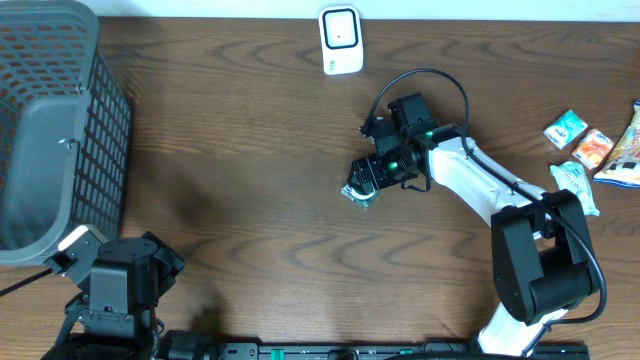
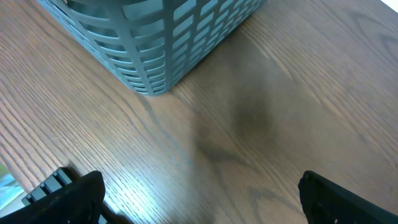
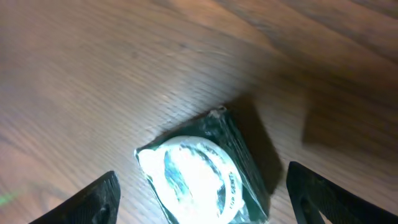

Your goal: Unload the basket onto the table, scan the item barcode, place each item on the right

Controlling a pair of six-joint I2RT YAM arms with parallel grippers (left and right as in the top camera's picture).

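The item point(image 3: 199, 174) is a dark green packet with a round white label, lying flat on the wooden table point(image 1: 250, 150). In the overhead view the item point(image 1: 357, 194) lies mid-table, partly under my right gripper point(image 1: 366, 180). The right gripper point(image 3: 202, 194) is open and straddles the packet, with a gap on each side between the packet and the fingers point(image 3: 102, 196). The white barcode scanner point(image 1: 340, 40) stands at the table's far edge, well away from the packet. My left gripper point(image 2: 202, 196) is open over bare wood at the front left, holding nothing.
A grey slatted basket point(image 1: 110, 110) fills the far left, and its corner point(image 2: 161, 37) shows ahead of the left gripper. Several snack packets point(image 1: 592, 148) lie at the right edge, one light blue packet point(image 1: 575, 180) beside the right arm's base.
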